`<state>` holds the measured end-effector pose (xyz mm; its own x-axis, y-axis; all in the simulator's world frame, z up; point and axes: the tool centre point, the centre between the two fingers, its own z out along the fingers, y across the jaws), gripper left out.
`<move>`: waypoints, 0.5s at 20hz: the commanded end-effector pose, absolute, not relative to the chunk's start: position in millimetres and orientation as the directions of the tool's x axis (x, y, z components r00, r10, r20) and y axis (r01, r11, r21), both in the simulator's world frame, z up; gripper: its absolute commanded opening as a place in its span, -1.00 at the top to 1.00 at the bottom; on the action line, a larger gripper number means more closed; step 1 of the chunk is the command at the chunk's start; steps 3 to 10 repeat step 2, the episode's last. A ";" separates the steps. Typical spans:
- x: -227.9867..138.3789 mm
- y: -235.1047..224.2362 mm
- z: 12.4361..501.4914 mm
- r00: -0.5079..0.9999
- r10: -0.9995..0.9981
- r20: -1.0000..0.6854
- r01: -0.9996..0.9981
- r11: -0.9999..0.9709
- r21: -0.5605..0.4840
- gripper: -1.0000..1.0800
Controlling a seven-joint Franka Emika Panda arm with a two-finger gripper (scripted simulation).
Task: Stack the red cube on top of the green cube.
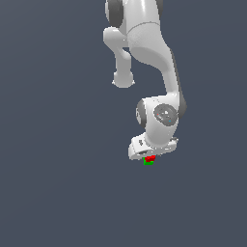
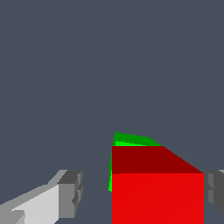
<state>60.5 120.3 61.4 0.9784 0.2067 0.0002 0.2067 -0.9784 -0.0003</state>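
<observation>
**Red cube over green, released**

The arm (image 1: 154, 72) should be backed away, the tool (image 2: 142, 192) being already parted. The tool is seen spread, one pad (image 2: 72, 192) clear of the red cube (image 2: 157, 197); the cube is no longer gripped. The red cube sits between the pads, directly over the green cube (image 2: 129, 140).

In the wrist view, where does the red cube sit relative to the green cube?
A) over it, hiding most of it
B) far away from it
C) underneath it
A: in the wrist view the red cube covers most of the green cube.
</observation>
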 end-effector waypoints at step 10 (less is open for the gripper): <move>60.6 120.3 61.4 0.978 0.207 0.000 0.207 -0.978 0.000 -0.92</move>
